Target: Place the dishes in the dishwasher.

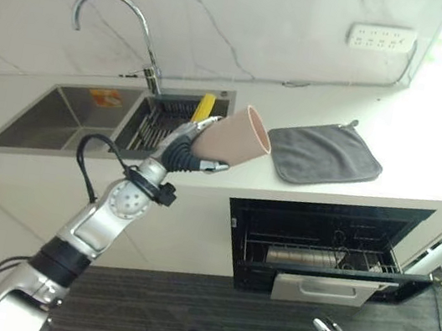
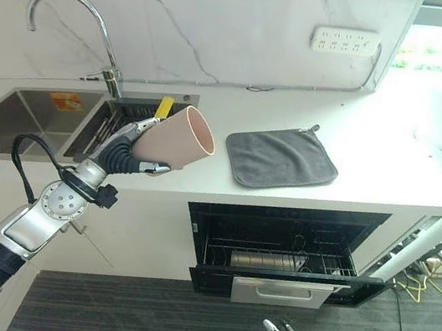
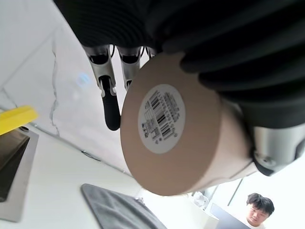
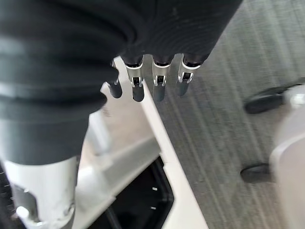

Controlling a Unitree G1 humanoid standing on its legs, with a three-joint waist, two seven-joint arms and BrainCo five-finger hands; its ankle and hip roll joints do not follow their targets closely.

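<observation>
Grey cloth (image 2: 282, 158) lies flat on white counter (image 2: 389, 172), right of sink (image 1: 68, 116). Curved faucet (image 1: 117, 25) behind sink; outlet strip (image 2: 346, 40) on marble wall.

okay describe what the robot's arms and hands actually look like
Both arms are silver-grey metal with black joint bands. The left hand and right hand each wear a dark ribbed cover over wrist and back, with silver fingers ending in dark tips.
</observation>
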